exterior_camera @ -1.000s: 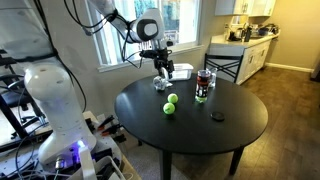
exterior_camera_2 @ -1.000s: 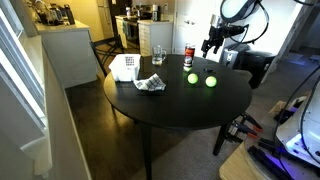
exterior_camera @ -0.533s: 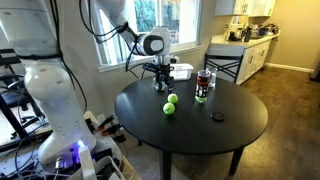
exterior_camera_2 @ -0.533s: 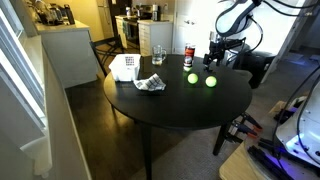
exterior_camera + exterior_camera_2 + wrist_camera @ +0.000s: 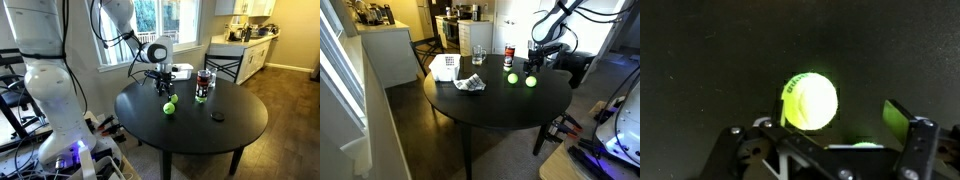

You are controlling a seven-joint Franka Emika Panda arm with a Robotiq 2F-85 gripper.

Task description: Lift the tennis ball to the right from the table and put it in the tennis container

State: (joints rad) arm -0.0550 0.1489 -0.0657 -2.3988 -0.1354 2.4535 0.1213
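Both exterior views face the table [image 5: 200, 130] [image 5: 490, 105] from opposite sides; the wrist view looks down, close.

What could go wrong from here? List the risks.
1. The tennis ball under the open fingers has a second tennis ball close beside it; closing could knock that one or trap both.
2. An off-centre pinch may send the ball rolling across the table.
3. The tennis container is tall and narrow, so a careless drop might miss or tip it.

White, rounded arm [image 5: 118, 15], grey wrist [image 5: 155, 52], black gripper [image 5: 166, 88]
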